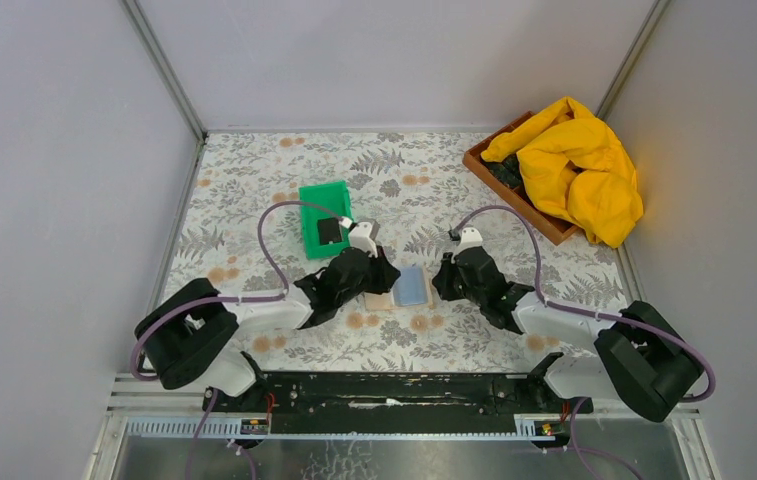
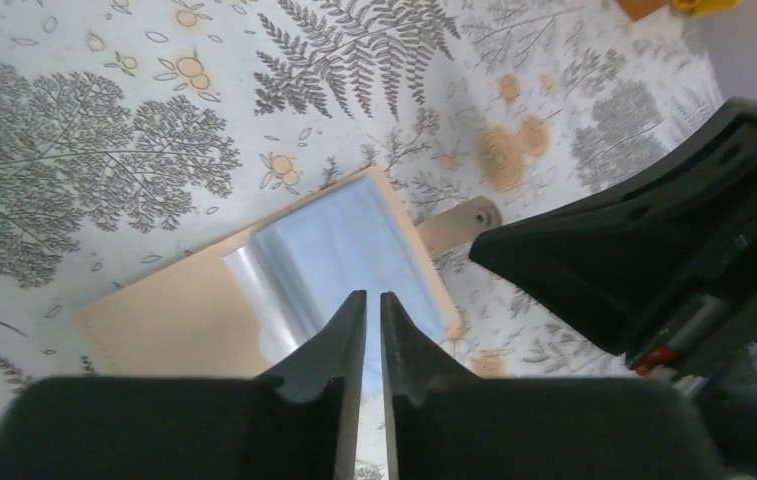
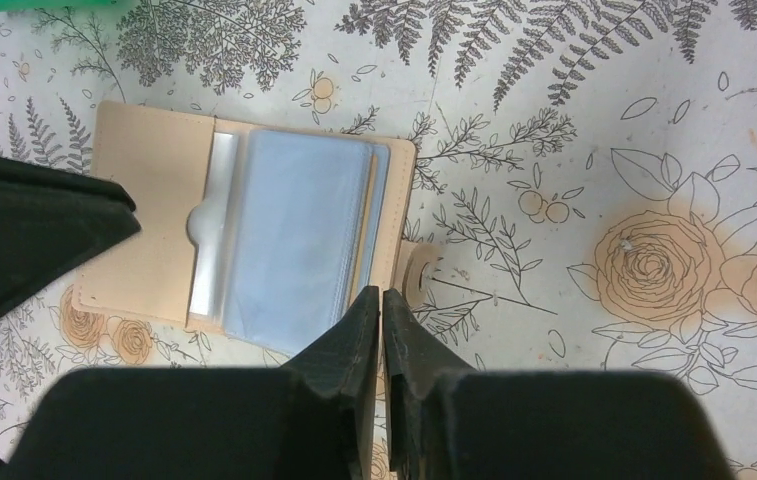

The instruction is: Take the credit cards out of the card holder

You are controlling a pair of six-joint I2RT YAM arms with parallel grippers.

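The open tan folding card holder (image 1: pixel 409 287), on the floral tablecloth (image 1: pixel 284 170) between the arms, could be dragged or flipped shut if its blue-grey sleeves are snagged by the left gripper (image 2: pixel 372 300) or right gripper (image 3: pixel 381 295), both clenched, seemingly empty.

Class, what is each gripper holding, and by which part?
Cannot be told: left gripper and right gripper are nearly shut over the open card holder, with no clear pinch.

Tan card holder (image 3: pixel 144 200), blue-grey lining, just ahead of the black right gripper (image 3: pixel 381 295); tablecloth (image 3: pixel 594 130) bore grey ferns and tan roses.
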